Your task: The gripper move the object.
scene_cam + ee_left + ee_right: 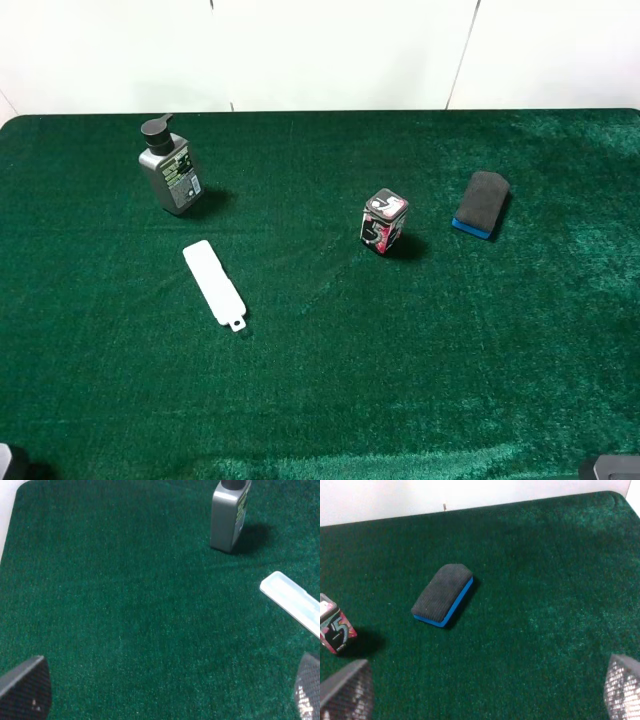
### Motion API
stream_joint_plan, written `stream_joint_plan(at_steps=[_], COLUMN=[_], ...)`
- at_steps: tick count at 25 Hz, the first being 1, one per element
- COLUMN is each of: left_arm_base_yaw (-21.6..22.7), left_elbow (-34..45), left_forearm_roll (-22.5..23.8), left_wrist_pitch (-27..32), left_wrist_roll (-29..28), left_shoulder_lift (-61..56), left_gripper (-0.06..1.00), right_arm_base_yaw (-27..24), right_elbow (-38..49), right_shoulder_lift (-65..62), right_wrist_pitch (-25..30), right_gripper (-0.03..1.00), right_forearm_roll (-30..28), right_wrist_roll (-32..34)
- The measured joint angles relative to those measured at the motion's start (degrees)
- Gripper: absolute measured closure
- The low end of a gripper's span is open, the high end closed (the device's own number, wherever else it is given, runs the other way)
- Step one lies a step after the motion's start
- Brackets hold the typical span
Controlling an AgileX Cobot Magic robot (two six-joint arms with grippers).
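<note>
The grey bottle (170, 172) with a black pump cap and a green-and-black label stands upright at the far left of the green table. In the left wrist view it (229, 517) stands well beyond my left gripper (170, 687), which is open and empty with its jaws wide apart. My right gripper (485, 692) is also open and empty, far from the bottle on the right side. In the high view only dark bits of the arms show at the bottom corners.
A flat white bar (213, 283) lies in front of the bottle and shows in the left wrist view (292, 602). A small black-red-white tin (383, 222) stands mid-table. A black eraser with a blue base (482, 204) lies right of it. The green cloth (320, 390) covers the table.
</note>
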Motion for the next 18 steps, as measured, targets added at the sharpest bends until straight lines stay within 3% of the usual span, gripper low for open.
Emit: stream_joint_plan(at_steps=[18], left_arm_base_yaw=[0.00], left_elbow=[0.00], left_forearm_roll=[0.00], left_wrist_pitch=[0.00], left_wrist_roll=[0.00], left_shoulder_lift=[0.00], left_gripper=[-0.04], right_arm_base_yaw=[0.00], right_elbow=[0.00], right_shoulder_lift=[0.00], right_wrist_pitch=[0.00], right_gripper=[0.28], right_forearm_roll=[0.00], right_wrist_roll=[0.00])
